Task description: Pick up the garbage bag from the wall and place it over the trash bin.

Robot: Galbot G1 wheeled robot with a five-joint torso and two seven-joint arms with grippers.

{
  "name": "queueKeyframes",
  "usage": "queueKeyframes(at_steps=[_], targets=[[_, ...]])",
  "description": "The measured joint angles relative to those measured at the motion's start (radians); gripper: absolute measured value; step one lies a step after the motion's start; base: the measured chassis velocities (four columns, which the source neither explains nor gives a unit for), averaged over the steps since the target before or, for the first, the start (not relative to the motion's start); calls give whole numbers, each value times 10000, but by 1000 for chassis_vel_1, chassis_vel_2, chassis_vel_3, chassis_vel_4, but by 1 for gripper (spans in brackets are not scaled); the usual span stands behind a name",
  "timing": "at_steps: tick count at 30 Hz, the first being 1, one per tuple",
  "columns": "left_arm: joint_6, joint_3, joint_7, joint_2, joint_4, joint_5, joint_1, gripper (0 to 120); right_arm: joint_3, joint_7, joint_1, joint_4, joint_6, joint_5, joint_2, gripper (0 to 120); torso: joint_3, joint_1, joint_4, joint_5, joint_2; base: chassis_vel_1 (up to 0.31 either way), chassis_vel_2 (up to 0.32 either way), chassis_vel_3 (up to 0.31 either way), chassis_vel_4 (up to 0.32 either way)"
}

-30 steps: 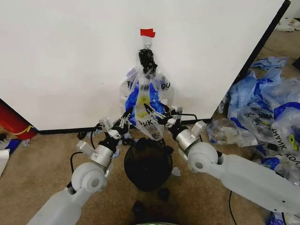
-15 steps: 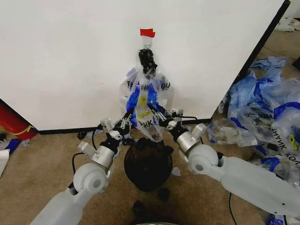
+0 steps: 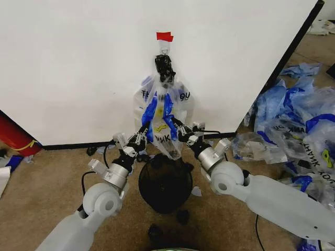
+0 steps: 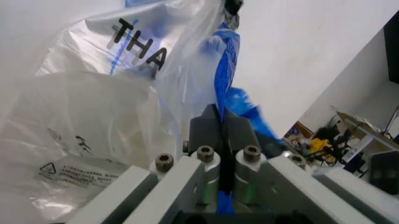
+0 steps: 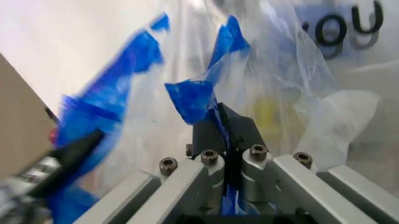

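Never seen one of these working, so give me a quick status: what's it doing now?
Left gripper and right gripper both clamped on the garbage bag's blue handles. Garbage bag hangs from the wall hook. Trash bin below, unobstructed.

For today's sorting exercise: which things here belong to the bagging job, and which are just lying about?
Job: bag hanging on wall; bin; left gripper and right gripper, each shut on a blue handle.

Lying about: bag pile; red object; black clips.
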Motion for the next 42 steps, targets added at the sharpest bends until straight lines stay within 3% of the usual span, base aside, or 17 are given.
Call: queueKeyframes(at_steps=[12, 19, 29, 42], targets=[[13, -51, -46, 143, -37, -18, -63, 0, 2425, -1084, -2169, 1579, 815, 399, -1239, 0, 0, 0, 0, 2, 3, 0, 0, 0, 0], [13, -207, -132, 282, -288, -48, 95, 0, 4235, -2185, -4571, 2423, 1679, 896, -2043, 0, -1, 0, -3, 2, 3, 0, 0, 0, 0], [-39, -683, -213, 431, -523, -42, 475, 0, 5197, -2388, -5279, 2766, 2322, 1079, -2055, 0, -1, 0, 1, 0, 3, 0, 0, 0, 0], [-15, -1555, -287, 757, -1435, -102, 1499, 0, 6775, -2597, -7491, 3363, 2403, 717, -1949, 0, 0, 0, -1, 0, 2, 0, 0, 0, 0]])
